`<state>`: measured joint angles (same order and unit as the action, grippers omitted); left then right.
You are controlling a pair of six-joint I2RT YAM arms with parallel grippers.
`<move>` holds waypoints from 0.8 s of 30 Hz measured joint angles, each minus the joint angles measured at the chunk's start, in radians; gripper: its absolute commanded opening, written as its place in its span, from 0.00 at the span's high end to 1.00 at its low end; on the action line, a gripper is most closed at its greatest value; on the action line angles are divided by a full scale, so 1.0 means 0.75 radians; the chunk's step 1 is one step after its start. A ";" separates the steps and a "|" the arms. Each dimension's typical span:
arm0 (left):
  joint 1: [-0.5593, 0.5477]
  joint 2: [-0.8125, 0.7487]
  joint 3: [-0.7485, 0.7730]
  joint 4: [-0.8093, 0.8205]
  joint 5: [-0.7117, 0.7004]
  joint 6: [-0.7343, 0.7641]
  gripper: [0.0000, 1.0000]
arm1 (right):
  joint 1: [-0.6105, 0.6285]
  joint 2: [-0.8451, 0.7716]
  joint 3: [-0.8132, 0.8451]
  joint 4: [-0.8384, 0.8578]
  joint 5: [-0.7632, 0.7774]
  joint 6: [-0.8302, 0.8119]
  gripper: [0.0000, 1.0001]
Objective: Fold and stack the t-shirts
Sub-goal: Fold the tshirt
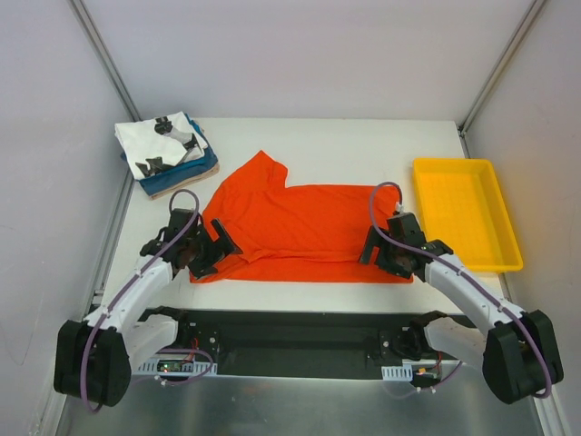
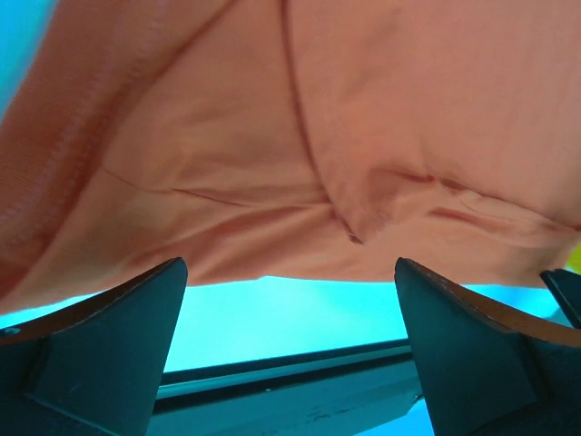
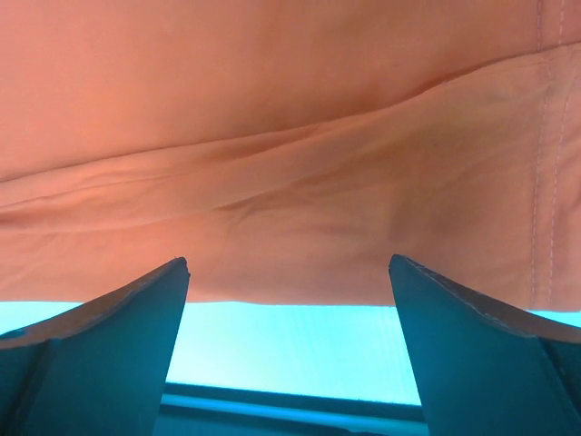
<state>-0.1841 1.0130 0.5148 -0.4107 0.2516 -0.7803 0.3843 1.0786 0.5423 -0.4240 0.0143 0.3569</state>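
The orange-red t-shirt lies spread on the white table, one sleeve pointing to the back left. My left gripper is open at the shirt's near left corner, and its wrist view shows the cloth's edge just ahead of the fingers. My right gripper is open at the near right corner, the hem just ahead of its fingers. Neither holds cloth. A folded stack stands at the back left: the white tee with black prints on top, the blue tee and the tan tee under it.
A shallow yellow tray stands at the right side of the table. The table's near edge and a black base plate lie just behind both grippers. White walls close in the back and sides.
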 measured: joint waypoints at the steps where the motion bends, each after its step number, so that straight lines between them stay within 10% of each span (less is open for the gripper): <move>1: -0.019 -0.034 0.000 0.000 0.000 -0.012 0.01 | 0.007 -0.026 0.002 -0.011 0.001 -0.001 0.03; 5: -0.170 -0.070 0.018 0.000 -0.031 -0.072 0.03 | 0.022 -0.082 0.019 -0.042 0.006 -0.003 0.03; 24: -0.365 0.480 0.288 0.032 -0.139 -0.112 0.89 | 0.036 -0.155 0.022 -0.132 0.113 -0.011 0.03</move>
<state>-0.4580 1.3731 0.7307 -0.3870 0.1471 -0.8646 0.4114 0.9623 0.5591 -0.5228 0.0990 0.3485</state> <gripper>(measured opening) 0.286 0.967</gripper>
